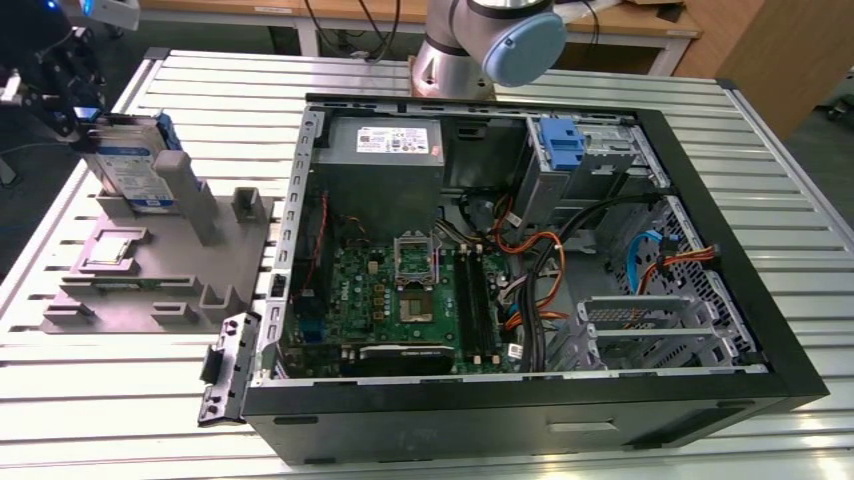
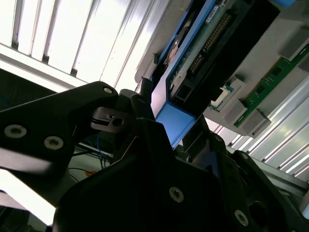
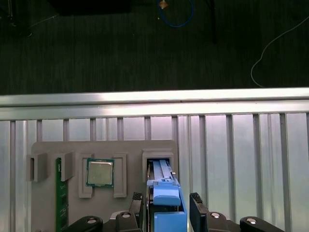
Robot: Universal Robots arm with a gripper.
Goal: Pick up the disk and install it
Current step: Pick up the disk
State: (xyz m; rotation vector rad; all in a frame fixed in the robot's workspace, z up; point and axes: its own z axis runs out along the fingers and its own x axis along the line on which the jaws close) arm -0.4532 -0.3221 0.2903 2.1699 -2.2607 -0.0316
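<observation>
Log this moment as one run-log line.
step: pick up | disk: upright in grey fixture | gripper: at disk top | computer case: open, disk not installed
</observation>
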